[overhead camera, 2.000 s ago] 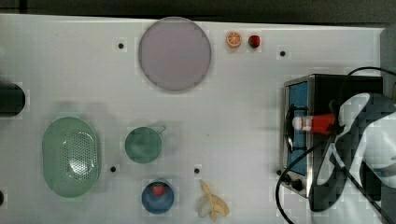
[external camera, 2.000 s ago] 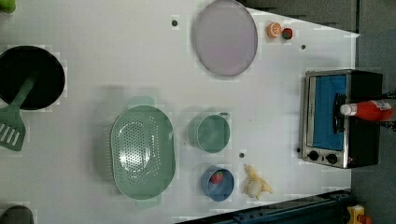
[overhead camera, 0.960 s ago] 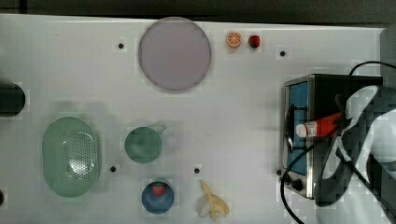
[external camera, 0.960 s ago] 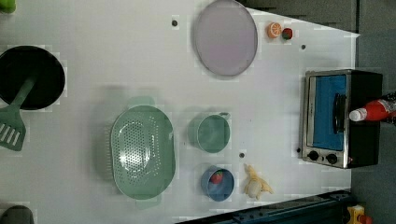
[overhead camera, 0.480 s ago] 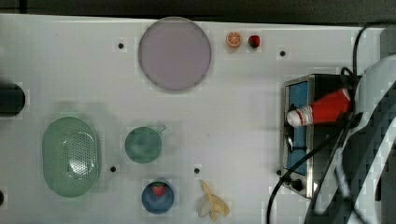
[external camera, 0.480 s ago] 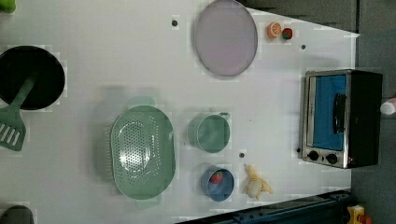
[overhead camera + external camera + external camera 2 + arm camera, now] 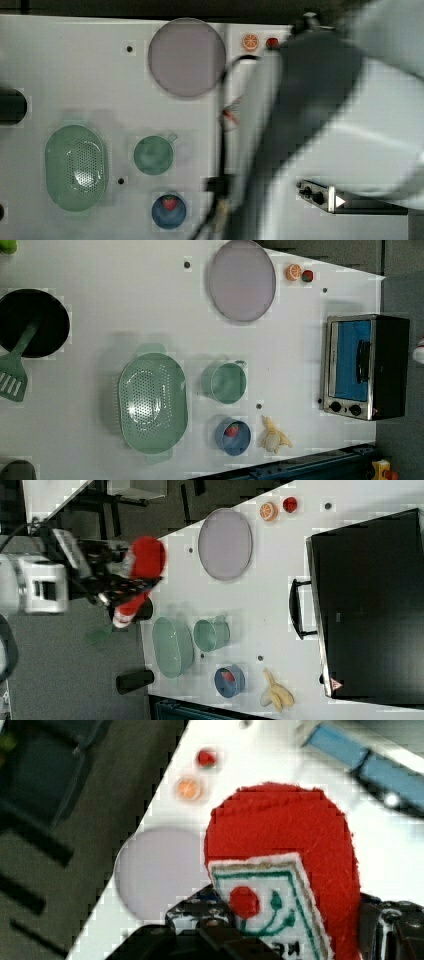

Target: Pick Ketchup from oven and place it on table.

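Observation:
The red Ketchup [image 7: 143, 569] bottle with its white cap hangs high in the air, off past the table's edge in the right view, and my gripper [image 7: 120, 582] is shut on its middle. In the wrist view the Ketchup [image 7: 280, 850] shows its red base and white-and-red label between the black fingers [image 7: 200, 917], far above the table [image 7: 390, 850]. The oven [image 7: 367, 367] stands at the left view's right with its blue glass door and black handle. In the top view my arm [image 7: 340, 125] covers most of the oven [image 7: 320, 196].
On the table [image 7: 100, 290] lie a grey-lilac plate [image 7: 241, 280], an orange slice [image 7: 293, 272], a small red fruit [image 7: 307, 275], a green colander [image 7: 152, 407], a green cup [image 7: 225, 382], a blue bowl with a strawberry [image 7: 232, 436], a banana [image 7: 272, 436], a black pan [image 7: 32, 322] and a spatula [image 7: 12, 380].
The arm has carried the Ketchup away from the oven and upward. It has swung towards the top view's left and now looms large there; the bottle has slid off the left view's right edge.

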Robot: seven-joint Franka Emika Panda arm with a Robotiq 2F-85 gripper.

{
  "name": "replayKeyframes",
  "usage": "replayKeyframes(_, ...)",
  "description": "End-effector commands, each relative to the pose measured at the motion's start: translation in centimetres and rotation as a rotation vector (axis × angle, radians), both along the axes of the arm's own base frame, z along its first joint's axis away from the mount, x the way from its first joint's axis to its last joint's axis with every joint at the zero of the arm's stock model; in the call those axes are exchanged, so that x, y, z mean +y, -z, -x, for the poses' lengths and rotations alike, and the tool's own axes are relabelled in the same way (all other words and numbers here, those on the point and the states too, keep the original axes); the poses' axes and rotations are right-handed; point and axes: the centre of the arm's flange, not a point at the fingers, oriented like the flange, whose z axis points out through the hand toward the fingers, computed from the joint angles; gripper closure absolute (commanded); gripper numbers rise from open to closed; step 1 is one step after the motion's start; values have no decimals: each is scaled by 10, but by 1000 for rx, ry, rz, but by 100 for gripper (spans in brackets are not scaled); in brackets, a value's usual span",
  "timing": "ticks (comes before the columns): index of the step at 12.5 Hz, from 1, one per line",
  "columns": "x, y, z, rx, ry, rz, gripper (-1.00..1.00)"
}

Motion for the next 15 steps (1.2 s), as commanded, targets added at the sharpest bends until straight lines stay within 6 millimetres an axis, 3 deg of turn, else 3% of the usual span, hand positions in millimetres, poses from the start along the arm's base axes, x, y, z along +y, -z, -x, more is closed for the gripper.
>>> replayKeyframes(1,73,79,-20,188,-102,-7,-27)
replayKeyframes(4,103,145,-12,295,-170,67,-27)
replayKeyframes(11,105,325,35,313,-166,94,-27)
replayKeyframes(15,110,399,54,276,-171,129,-27)
